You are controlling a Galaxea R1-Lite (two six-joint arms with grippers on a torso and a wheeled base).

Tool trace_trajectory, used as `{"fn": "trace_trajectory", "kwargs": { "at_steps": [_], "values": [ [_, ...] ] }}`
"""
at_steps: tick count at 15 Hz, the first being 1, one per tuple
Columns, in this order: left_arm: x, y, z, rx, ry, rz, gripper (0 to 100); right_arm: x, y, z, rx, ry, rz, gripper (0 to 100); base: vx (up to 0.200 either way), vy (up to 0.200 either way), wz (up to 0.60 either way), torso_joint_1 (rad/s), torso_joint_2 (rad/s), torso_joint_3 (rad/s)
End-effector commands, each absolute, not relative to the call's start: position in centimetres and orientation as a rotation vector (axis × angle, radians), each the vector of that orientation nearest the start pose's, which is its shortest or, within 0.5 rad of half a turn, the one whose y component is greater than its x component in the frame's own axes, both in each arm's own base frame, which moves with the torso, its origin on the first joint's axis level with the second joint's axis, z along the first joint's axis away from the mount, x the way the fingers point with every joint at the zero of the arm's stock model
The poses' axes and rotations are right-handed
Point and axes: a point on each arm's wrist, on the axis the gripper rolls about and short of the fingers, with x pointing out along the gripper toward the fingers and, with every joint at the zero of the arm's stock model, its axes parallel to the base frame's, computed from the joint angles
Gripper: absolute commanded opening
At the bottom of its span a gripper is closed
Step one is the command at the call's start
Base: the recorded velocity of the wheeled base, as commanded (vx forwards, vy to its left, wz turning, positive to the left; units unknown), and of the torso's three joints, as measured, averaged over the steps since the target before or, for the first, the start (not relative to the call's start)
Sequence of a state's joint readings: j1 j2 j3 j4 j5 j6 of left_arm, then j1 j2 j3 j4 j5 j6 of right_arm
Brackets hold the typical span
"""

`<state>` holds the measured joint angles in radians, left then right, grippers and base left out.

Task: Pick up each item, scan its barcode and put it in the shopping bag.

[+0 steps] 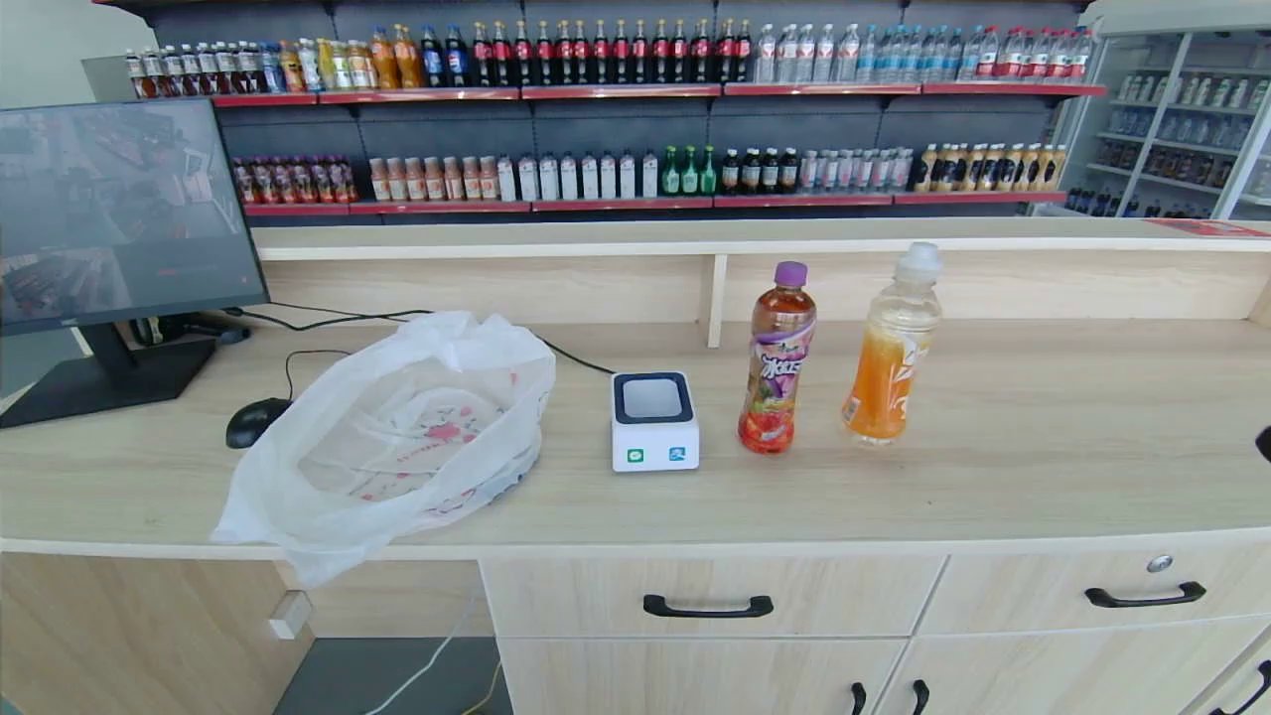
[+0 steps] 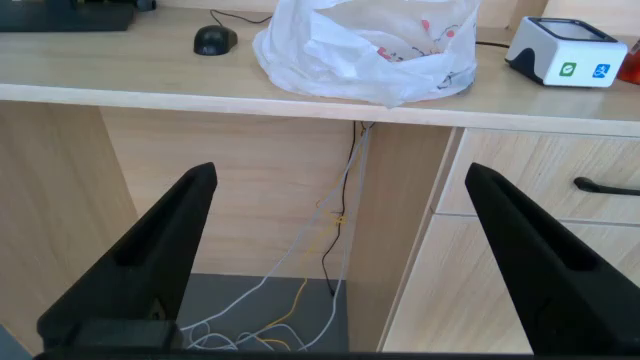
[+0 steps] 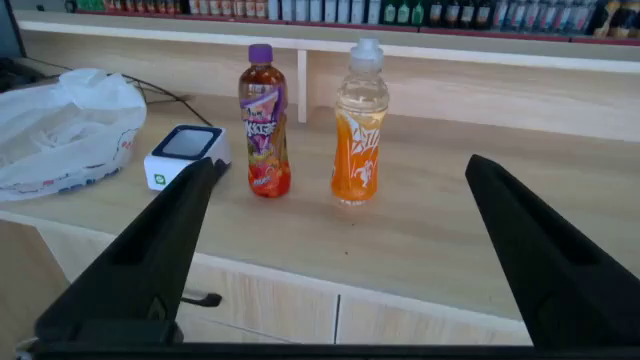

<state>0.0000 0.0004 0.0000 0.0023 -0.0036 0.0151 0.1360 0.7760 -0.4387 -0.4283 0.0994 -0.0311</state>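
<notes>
Over on the counter (image 1: 1043, 437), just right of the scanner (image 1: 653, 420), got two upright bottles side by side: purple-capped bottle (image 1: 777, 357) nearest the scanner, then orange bottle (image 1: 892, 348), close but not touching. Looks like nothing bagged yet, so probably step one: grab a bottle.

Got the right gripper (image 3: 342, 165) out in front of the counter edge, fingers spread wide, holding nothing, facing both bottles. Would start with the purple-capped one, being closest to the scanner. Come in level, close around the middle of the body rather than the cap, and stay off the orange neighbour so as not to tip it. Then turn the label toward the scanner's window.

Same deal with the left gripper (image 2: 340, 175): wide apart, empty, parked at about counter level facing the gap under the shopping bag (image 1: 397, 437). Note the bag slumped left of the scanner, mouth open, drooping over the front edge.

Further left, mouse (image 1: 254, 420) and monitor (image 1: 119, 214), not really in the path. Watch the scanner itself, sitting between bottles and bag, so lift over it.
</notes>
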Motion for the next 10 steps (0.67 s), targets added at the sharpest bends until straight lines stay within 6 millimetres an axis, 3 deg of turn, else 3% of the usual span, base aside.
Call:
{"fn": "trace_trajectory", "kwargs": {
  "at_steps": [1,2,4,7,10],
  "values": [
    [-2.3,0.0,7.5,0.015,0.002,-0.003,100,15.3,3.1,21.3,-0.024,-0.017,0.282,100,0.000,0.000,0.00,0.000,0.00,0.000],
    [-2.3,0.0,7.5,0.015,0.002,-0.003,100,16.2,3.5,21.2,-0.018,-0.031,0.297,100,0.000,0.000,0.00,0.000,0.00,0.000],
    [-2.3,0.0,7.5,0.015,0.003,-0.003,100,19.8,5.1,21.1,-0.002,-0.097,0.334,100,0.000,0.000,0.00,0.000,0.00,0.000],
    [-2.3,0.0,7.5,0.015,0.003,-0.003,100,22.0,7.4,21.0,0.002,-0.130,0.381,100,0.000,0.000,0.00,0.000,0.00,0.000],
    [-2.3,0.0,7.5,0.015,0.003,-0.005,100,24.0,9.3,19.7,0.017,-0.197,0.415,100,0.000,0.000,0.00,0.000,0.00,0.000]
  ]
}}
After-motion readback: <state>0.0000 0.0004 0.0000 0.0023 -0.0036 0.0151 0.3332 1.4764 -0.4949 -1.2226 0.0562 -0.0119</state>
